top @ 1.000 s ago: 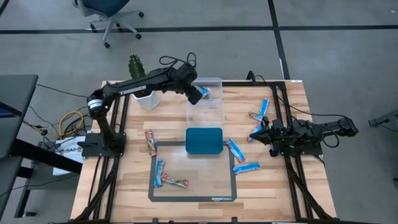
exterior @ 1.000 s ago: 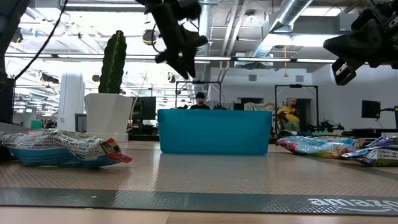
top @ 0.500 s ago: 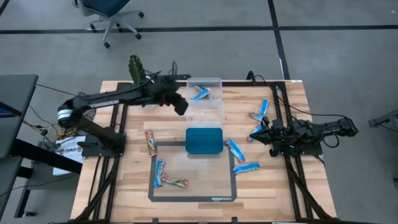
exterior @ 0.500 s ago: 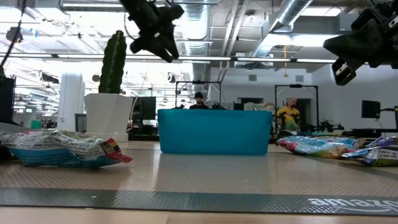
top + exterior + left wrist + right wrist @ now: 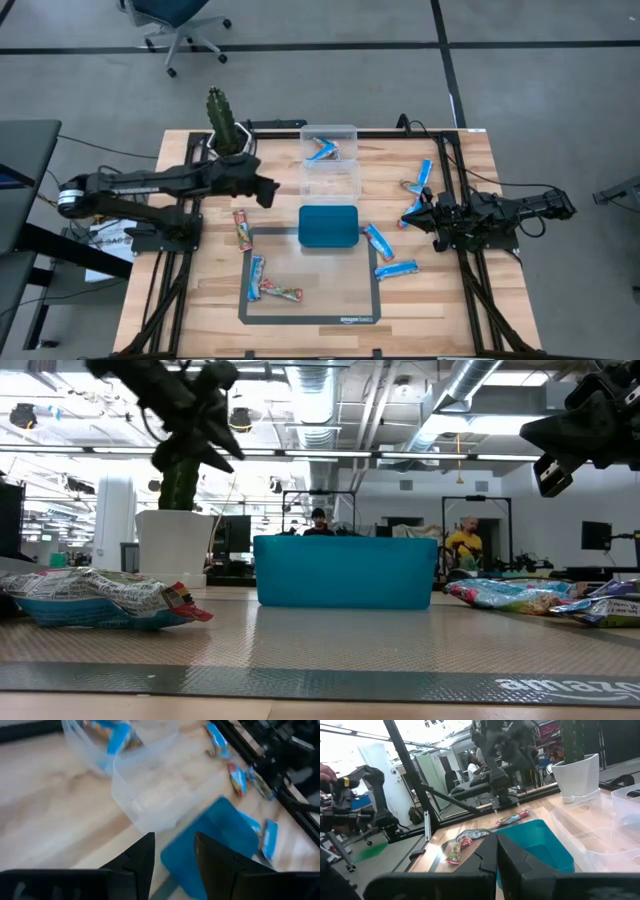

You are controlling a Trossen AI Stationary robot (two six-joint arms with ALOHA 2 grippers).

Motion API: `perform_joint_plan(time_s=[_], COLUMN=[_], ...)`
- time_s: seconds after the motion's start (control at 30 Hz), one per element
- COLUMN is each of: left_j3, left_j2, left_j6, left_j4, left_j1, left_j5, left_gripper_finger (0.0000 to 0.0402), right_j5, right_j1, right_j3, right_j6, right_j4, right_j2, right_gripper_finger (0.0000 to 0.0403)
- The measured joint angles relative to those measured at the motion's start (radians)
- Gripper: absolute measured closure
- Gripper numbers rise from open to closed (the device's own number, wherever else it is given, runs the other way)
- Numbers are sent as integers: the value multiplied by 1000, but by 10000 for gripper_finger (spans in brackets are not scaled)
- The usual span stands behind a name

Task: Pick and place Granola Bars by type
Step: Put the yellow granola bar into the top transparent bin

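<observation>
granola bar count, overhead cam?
10 granola bars: two in the clear plastic box; three beside the right hand; two right of the teal tray; three at the grey mat's left. More may be hidden.

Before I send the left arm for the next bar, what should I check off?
1. Left end effector is free: ok. Its fingers are apart with nothing between them.
2. Blue bar is delivered: ok. It lies in the far compartment of the clear box.
3. Teal tray can receive a bar: ok. Nothing shows in it.
4. Multicoloured bar is easy to pick: ok. It lies alone on the wood, closest to the left arm.
5. Right end effector is out of the way: ok. It is shut, at the table's right side.
</observation>
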Motion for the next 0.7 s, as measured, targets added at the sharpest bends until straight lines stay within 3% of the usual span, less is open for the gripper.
perform_joint_plan(time_s=[0.33,0.7], left_j3=[-144,-314], left_j2=[-188,-276], left_j6=[-1,-1], left_j4=[16,231], left_j1=[-77,-188], left_j5=[82,187], left_gripper_finger=[272,272], right_j5=[1,1], right_j1=[0,0], right_j3=[0,0], right_j6=[0,0], right_j4=[1,1], right_j2=[0,0], right_gripper_finger=[403,403])
